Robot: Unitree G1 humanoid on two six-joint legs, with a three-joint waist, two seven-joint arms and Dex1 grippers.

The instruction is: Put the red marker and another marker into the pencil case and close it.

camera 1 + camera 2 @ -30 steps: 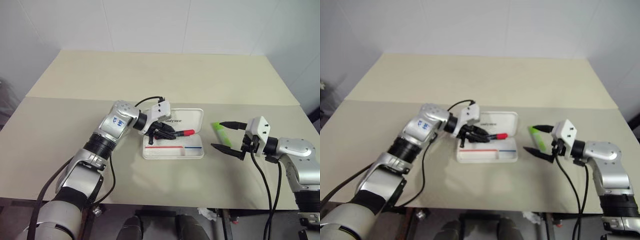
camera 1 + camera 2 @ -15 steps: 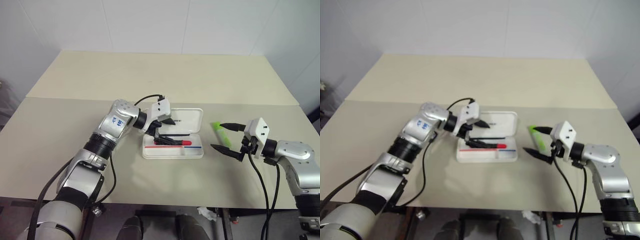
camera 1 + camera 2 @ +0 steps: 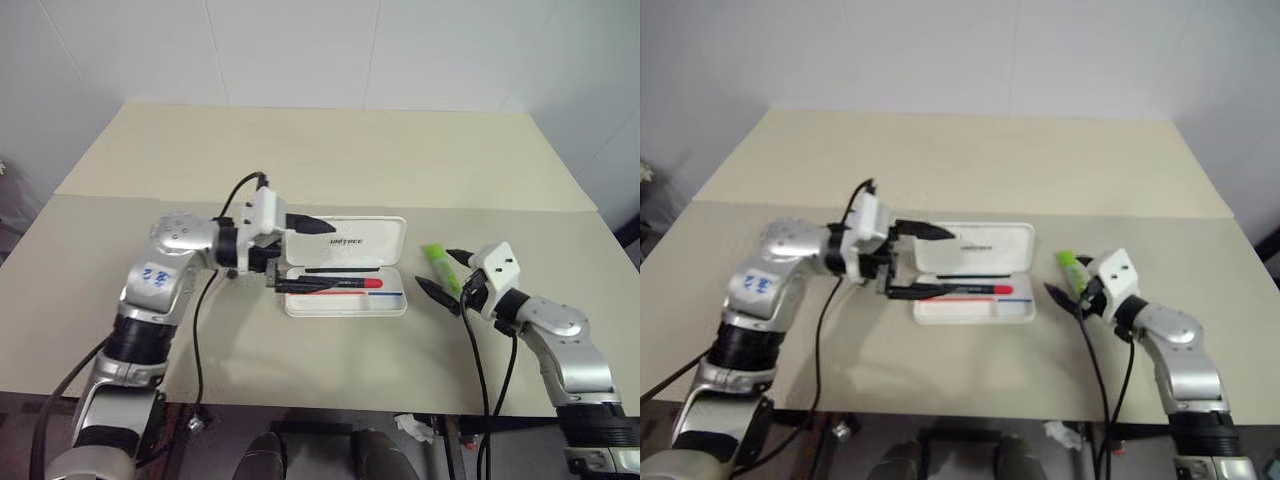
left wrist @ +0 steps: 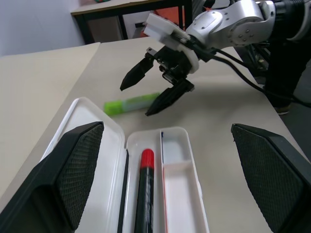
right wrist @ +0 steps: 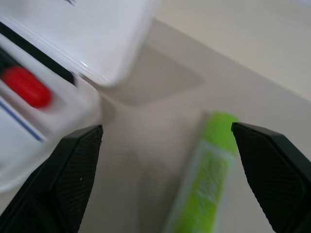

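1. Pencil case (image 3: 347, 268): open on the beige counter (image 3: 330, 160), lid laid flat on the far side, tray on the near side with the red and blue stripe along the divider in its middle.
2. Red marker (image 3: 345, 285): lying flat in the tray, lengthwise, red cap end toward the robot's right. Nothing is gripping it. In the left wrist view the red marker (image 4: 144, 189) sits in the channel next to the hinge, parallel to the case's long edge.
3. Left end effector (image 3: 300, 255): fingers spread wide, empty, pointing toward the robot's right. It sits at the left end of the case; the upper finger hangs over the lid's left corner, the lower finger is at the tray's left edge, close to the marker's dark end. Can't tell if that finger touches the marker.
4. Lime-green marker (image 3: 438, 266): on the counter just right of the case, outside it, lying at a slant.
5. Right end effector (image 3: 444, 272): fingers spread, empty, pointing toward the robot's left at the green marker. One finger is on each side of the marker; contact is unclear. In the right wrist view the green marker (image 5: 206, 177) lies between the two black fingers (image 5: 65, 170), with the case's right corner and the red cap just beyond.
6. The left wrist view shows the right end effector (image 4: 154, 90) straddling the green marker (image 4: 130, 103), above it.
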